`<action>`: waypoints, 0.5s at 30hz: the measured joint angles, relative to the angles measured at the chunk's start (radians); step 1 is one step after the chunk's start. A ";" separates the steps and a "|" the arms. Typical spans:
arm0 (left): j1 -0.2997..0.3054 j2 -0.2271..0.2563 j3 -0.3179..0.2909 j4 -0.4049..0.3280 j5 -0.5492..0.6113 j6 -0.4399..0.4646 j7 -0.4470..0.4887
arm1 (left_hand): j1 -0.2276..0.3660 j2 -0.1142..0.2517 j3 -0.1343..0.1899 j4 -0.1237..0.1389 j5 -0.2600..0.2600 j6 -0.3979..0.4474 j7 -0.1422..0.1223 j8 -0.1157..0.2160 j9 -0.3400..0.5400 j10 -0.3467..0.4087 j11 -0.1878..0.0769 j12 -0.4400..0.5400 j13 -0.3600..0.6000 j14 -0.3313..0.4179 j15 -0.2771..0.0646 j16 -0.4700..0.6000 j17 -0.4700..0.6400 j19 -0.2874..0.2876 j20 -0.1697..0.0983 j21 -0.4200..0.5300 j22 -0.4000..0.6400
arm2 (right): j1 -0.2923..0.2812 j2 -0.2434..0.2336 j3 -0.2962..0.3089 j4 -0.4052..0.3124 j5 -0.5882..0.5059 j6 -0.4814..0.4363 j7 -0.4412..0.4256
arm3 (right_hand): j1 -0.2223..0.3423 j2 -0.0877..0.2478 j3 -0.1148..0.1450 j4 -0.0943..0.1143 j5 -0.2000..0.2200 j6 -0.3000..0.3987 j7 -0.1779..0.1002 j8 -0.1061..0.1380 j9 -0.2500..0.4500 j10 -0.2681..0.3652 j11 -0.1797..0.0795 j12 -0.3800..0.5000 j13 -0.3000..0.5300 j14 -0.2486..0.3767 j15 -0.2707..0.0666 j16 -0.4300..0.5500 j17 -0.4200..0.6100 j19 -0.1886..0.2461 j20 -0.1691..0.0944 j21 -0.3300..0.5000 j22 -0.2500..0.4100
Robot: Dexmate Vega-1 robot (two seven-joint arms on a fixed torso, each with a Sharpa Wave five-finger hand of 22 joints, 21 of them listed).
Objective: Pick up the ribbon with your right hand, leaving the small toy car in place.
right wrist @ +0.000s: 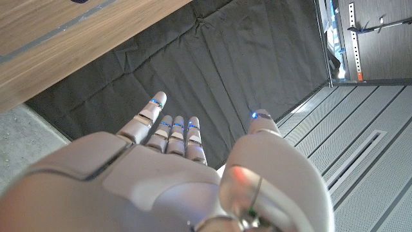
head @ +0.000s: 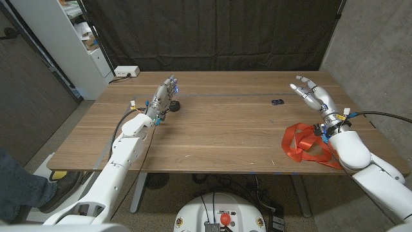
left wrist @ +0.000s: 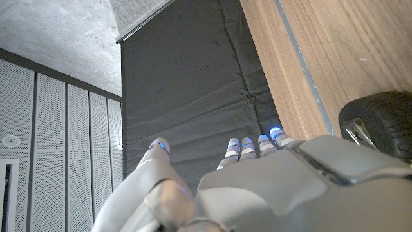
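The red ribbon [head: 304, 143] lies in a loose heap near the table's front right edge, partly under my right forearm. My right hand [head: 315, 95] is raised just beyond it, fingers spread, holding nothing; the right wrist view shows these fingers [right wrist: 168, 129] against the black curtain. A small dark toy car [head: 278, 102] sits on the table to the left of that hand, apart from it. My left hand [head: 163, 96] is held up at the table's left middle, fingers straight and empty, also seen as the left hand [left wrist: 257, 174] in its wrist view.
A small black object [head: 173, 106] sits on the table right beside my left hand; it also shows as the black object [left wrist: 380, 122]. A white power strip [head: 126, 71] lies at the back left corner. A person's leg [head: 19, 183] is at the front left.
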 measured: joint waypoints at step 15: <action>-0.005 -0.006 0.004 0.016 -0.003 -0.007 -0.006 | -0.004 0.004 0.000 0.000 0.000 0.000 0.000 0.000 0.000 0.000 0.000 0.000 -0.001 0.000 0.000 0.000 0.000 0.000 0.000 -0.007 0.005 | -0.039 -0.012 0.037 -0.049 -0.042 -0.055 0.033 | 0.000 0.000 0.000 0.000 0.000 0.000 0.000 0.000 0.000 0.004 -0.004 0.000 0.000 0.000 0.000 0.000 0.000 0.000 0.000 -0.008 0.000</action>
